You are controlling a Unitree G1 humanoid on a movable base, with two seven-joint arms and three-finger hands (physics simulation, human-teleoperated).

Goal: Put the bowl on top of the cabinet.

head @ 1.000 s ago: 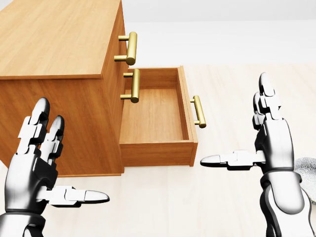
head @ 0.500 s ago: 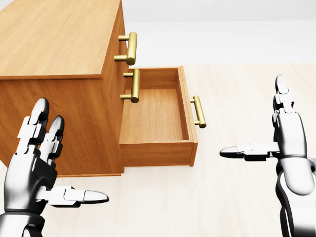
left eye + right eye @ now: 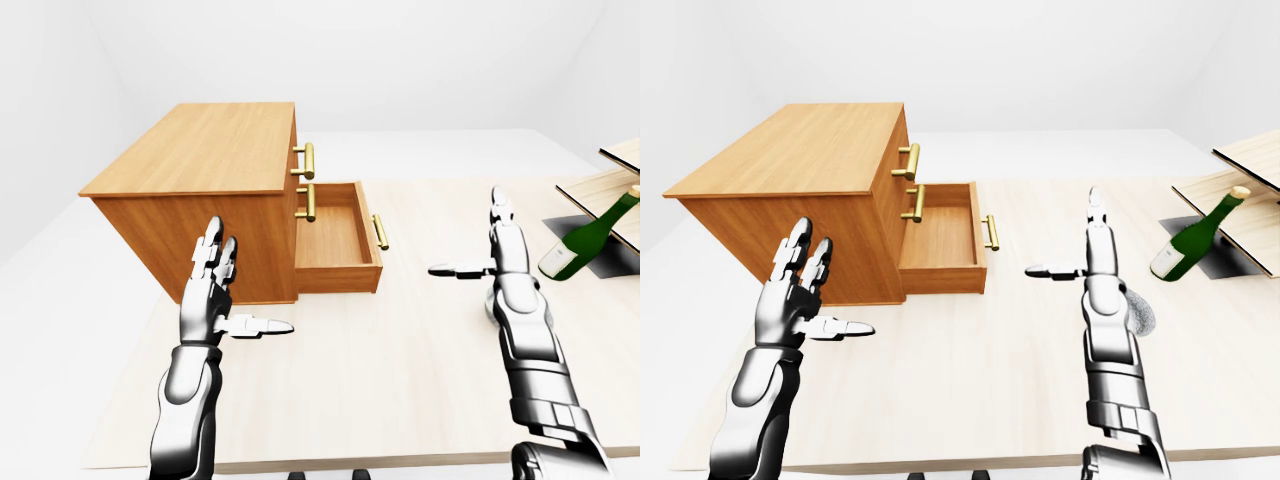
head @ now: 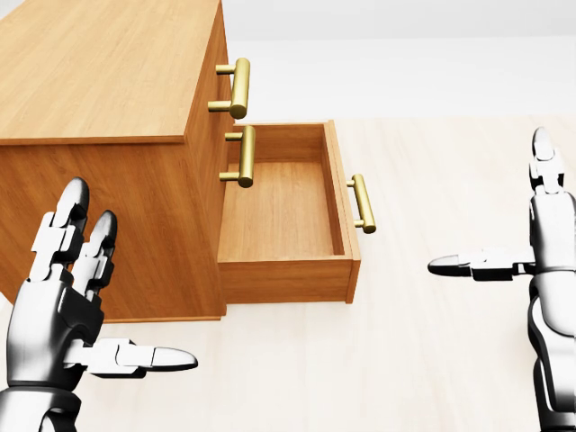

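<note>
The wooden cabinet [image 3: 200, 150] stands at the left on the pale table [image 3: 400, 360], its flat top bare. Its lowest drawer [image 3: 335, 240] is pulled out and holds nothing. A grey speckled bowl [image 3: 1139, 314] lies on the table, mostly in view beside my right forearm in the right-eye view. My right hand [image 3: 465, 232] is open, fingers up and thumb pointing left, held above and to the left of the bowl. My left hand [image 3: 250, 280] is open too, hovering before the cabinet's side panel, touching nothing.
A green bottle [image 3: 585, 240] leans at the far right against a low wooden rack [image 3: 600, 190]. Brass handles [image 4: 236, 87] stick out of the cabinet's drawer fronts. The table's near edge runs along the bottom of the eye views.
My right hand has slid to the right in the head view, its fingers staying spread. The bowl's grey edge no longer shows there. The left hand and cabinet have not moved.
</note>
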